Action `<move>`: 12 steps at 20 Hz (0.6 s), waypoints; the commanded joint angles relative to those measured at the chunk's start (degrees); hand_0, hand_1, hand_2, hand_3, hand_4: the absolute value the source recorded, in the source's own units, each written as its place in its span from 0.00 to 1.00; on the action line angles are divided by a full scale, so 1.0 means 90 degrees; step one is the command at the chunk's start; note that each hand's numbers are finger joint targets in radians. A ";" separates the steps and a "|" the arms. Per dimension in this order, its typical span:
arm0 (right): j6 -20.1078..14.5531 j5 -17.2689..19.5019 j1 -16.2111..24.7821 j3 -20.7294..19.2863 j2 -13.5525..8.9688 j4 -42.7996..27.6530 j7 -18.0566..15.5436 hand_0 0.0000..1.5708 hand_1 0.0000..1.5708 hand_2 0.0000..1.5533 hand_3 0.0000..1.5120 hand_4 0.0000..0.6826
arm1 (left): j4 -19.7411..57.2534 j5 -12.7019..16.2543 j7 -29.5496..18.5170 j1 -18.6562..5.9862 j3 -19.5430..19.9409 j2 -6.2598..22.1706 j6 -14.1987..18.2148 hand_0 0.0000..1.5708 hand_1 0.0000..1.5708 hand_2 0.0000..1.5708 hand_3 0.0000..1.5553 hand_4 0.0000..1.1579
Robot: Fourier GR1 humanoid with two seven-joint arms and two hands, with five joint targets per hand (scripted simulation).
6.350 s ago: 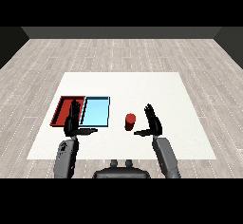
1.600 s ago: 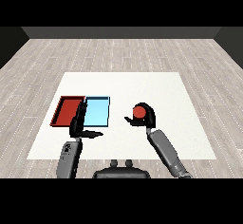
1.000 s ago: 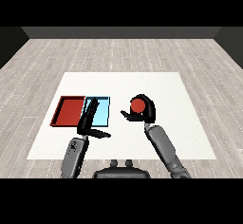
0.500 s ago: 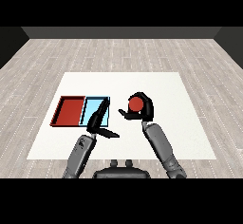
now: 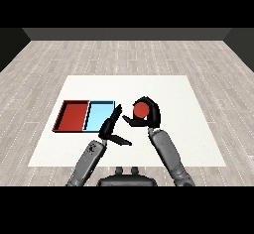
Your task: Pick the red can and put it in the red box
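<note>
The red can (image 5: pixel 141 110) is off the table, held in my right hand (image 5: pixel 149 115), whose fingers and thumb curl round it. It hangs a little right of the light blue tray (image 5: pixel 100 116). The red tray (image 5: pixel 73 115) lies left of the blue one on the white table (image 5: pixel 163 94). My left hand (image 5: pixel 111 127) stands open with straight fingers, just left of the can and over the blue tray's near right corner.
The two trays lie side by side at the left of the table, both with nothing in them. Grey wooden floor surrounds the table on all sides.
My left hand has moved right, from over the trays toward the can. My right hand has carried the can slightly left and kept it raised.
</note>
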 commanded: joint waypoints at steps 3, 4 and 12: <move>0.0009 -0.0153 -0.0385 -0.0014 0.0028 0.0217 0.0079 1.00 1.00 0.95 0.94 0.96 | 0.0756 0.0492 -0.0126 -0.0364 -0.0278 -0.0001 0.0193 0.00 0.00 0.00 0.00 0.00; 0.0015 -0.0100 0.0258 0.0279 0.0028 -0.0131 -0.0188 1.00 1.00 0.95 0.94 0.96 | 0.0421 0.0482 0.0114 -0.0313 -0.0524 -0.0001 0.0385 0.00 0.00 0.00 0.00 0.00; 0.0216 -0.0248 -0.0227 0.0037 0.0002 0.0087 -0.0147 1.00 1.00 0.95 0.93 0.93 | 0.1480 0.1044 -0.0453 -0.0863 -0.0414 -0.0001 0.0334 0.00 0.00 0.00 0.00 0.00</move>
